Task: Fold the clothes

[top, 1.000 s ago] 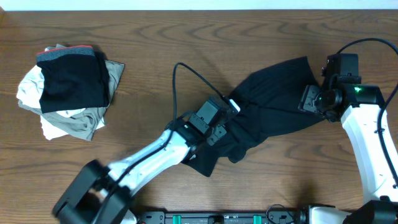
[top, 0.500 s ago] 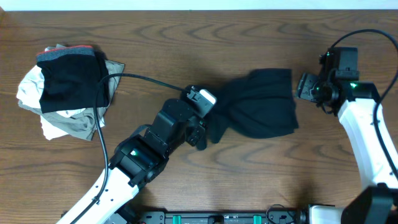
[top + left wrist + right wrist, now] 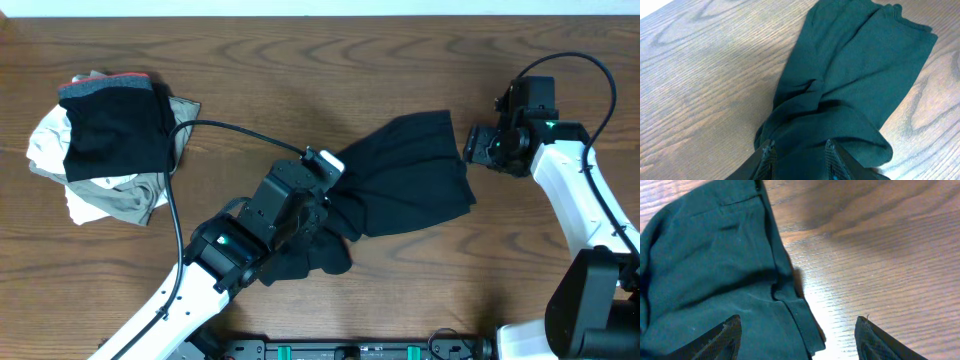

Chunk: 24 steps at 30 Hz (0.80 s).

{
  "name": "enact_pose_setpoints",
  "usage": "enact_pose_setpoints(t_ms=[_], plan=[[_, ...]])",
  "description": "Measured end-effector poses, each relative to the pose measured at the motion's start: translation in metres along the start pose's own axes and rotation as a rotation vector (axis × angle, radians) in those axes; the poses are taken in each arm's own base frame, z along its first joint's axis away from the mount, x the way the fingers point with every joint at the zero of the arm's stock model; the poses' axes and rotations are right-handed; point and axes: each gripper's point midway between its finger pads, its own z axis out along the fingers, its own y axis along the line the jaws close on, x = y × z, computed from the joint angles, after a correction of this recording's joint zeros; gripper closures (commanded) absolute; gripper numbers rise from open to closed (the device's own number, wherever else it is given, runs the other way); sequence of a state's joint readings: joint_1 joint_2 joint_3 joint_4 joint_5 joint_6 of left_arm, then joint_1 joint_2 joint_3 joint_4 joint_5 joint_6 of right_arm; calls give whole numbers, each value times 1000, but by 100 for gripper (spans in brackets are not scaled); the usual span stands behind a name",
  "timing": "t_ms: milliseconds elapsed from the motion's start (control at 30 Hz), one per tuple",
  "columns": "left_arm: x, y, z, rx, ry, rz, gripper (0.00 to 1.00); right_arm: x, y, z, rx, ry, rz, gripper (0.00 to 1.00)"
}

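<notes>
The clothes, one black garment, lie crumpled across the middle of the table, with the left end bunched into a heap under my left arm. In the left wrist view the garment runs away from my left gripper. Its fingers stand apart, with loose cloth lying between and below them. Seen from overhead, that gripper sits over the bunched end. My right gripper hovers wide open at the garment's right edge. From the right wrist, a hemmed edge lies between the spread fingers of the right gripper.
A pile of other garments, black on top of white, beige and grey, sits at the table's far left. The left arm's cable arcs over the wood between the pile and the garment. Bare wood table lies behind.
My left gripper has gone from shut to open, and the cloth's left end now lies heaped toward the front. The right gripper has shifted left to the garment's right edge.
</notes>
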<state>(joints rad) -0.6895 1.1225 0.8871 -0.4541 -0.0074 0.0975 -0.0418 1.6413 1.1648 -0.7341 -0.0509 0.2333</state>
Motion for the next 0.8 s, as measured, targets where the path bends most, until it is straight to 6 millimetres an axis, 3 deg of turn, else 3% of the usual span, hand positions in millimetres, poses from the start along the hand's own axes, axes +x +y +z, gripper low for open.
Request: enact_pose_setpoints(t_ms=[167, 300, 467, 667, 800], plan=[[12, -4, 0, 22, 47, 0, 41, 0, 2, 0, -9, 0, -7, 29], [35, -9, 0, 51, 147, 2, 23, 0, 2, 0, -11, 1, -7, 29], [60, -13, 11, 66, 265, -3, 22, 0, 2, 0, -14, 2, -7, 29], [64, -8, 25, 36, 291, 2, 23, 1, 2, 0, -13, 4, -7, 29], [64, -1, 25, -9, 293, 9, 29, 1, 2, 0, -13, 6, -7, 29]])
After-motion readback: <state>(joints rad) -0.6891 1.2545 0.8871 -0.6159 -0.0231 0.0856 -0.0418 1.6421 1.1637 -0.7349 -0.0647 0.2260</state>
